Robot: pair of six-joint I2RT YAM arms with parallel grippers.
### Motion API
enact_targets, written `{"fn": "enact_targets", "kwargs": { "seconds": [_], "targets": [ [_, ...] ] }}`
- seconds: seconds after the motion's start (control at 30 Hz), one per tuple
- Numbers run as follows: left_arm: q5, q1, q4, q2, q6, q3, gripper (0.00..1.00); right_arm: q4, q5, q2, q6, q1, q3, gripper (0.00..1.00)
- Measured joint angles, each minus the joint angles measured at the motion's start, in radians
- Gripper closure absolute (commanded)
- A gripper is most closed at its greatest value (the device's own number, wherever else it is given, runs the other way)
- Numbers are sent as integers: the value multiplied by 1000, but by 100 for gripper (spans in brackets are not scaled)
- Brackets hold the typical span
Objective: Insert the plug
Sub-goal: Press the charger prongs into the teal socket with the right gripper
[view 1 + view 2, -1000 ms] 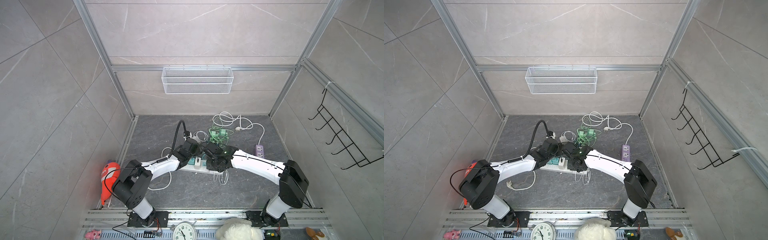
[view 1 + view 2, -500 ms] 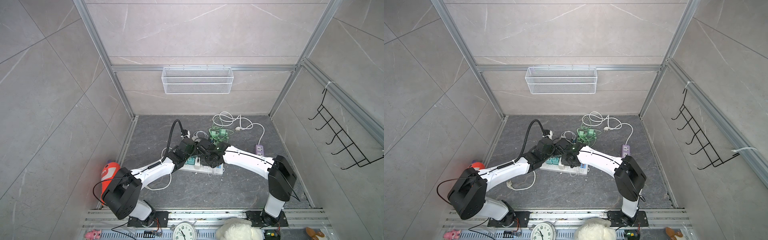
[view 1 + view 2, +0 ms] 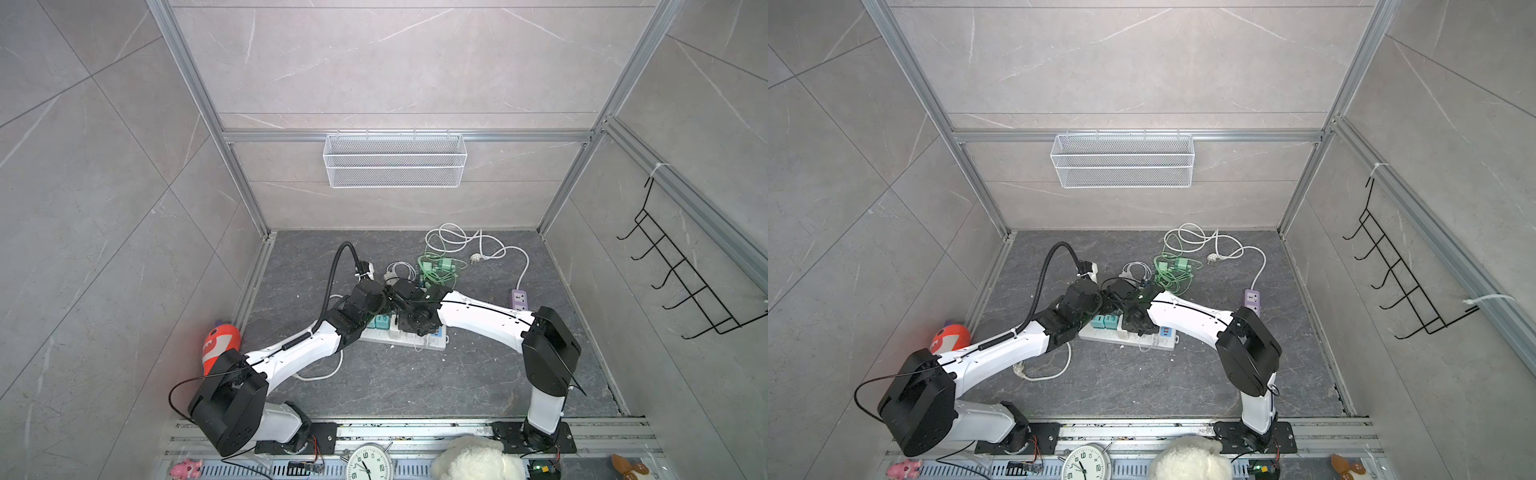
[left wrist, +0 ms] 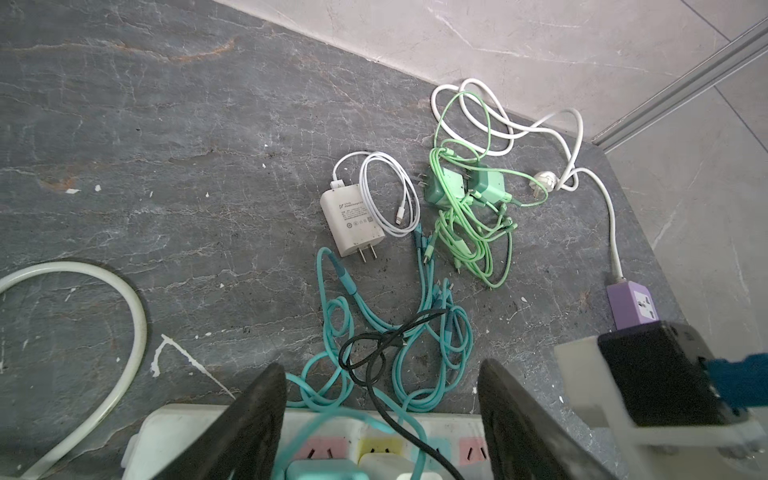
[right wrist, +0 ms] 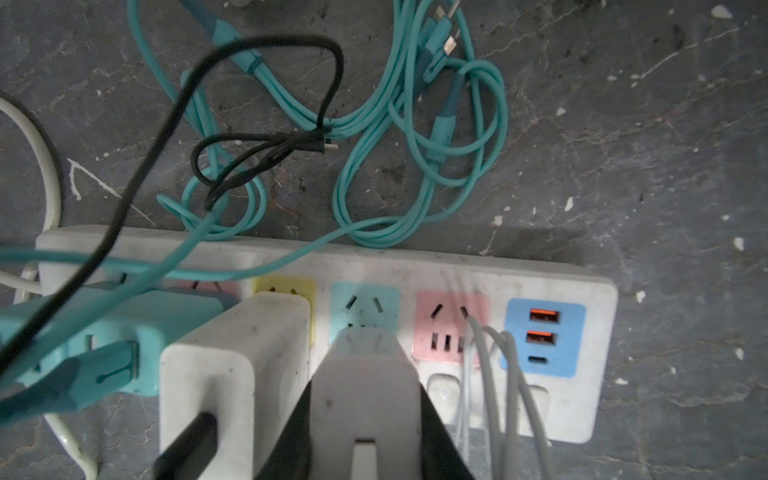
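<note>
My right gripper (image 5: 368, 390) is shut on a white plug (image 5: 365, 365). The plug's front end sits against the lower part of the blue socket (image 5: 365, 305) on the white power strip (image 5: 478, 270), and its prongs are hidden. My left gripper (image 4: 382, 370) hangs open over the strip's far edge (image 4: 166, 419), with only teal and black cables between its fingers. In both top views the two grippers, left (image 3: 384, 305) and right (image 3: 415, 322), meet over the strip (image 3: 432, 340).
A white charger with a black cable (image 5: 232, 374) and a teal charger (image 5: 124, 332) stand plugged in beside the plug. Thin white cables (image 5: 490, 374) cross the pink socket. A loose white charger (image 4: 351, 220), green chargers (image 4: 465, 187) and a purple socket (image 4: 631, 307) lie beyond the strip.
My left gripper's jaws have spread wider. The right gripper, still shut on the plug, has shifted slightly to the left over the strip.
</note>
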Motion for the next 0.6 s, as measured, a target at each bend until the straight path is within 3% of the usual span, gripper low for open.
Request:
{"fn": "enact_targets", "kwargs": {
  "seconds": [0.6],
  "targets": [
    [-58,2,-10,-102,8,-58,24,-18,26,48,22,7,39,98]
  ]
}}
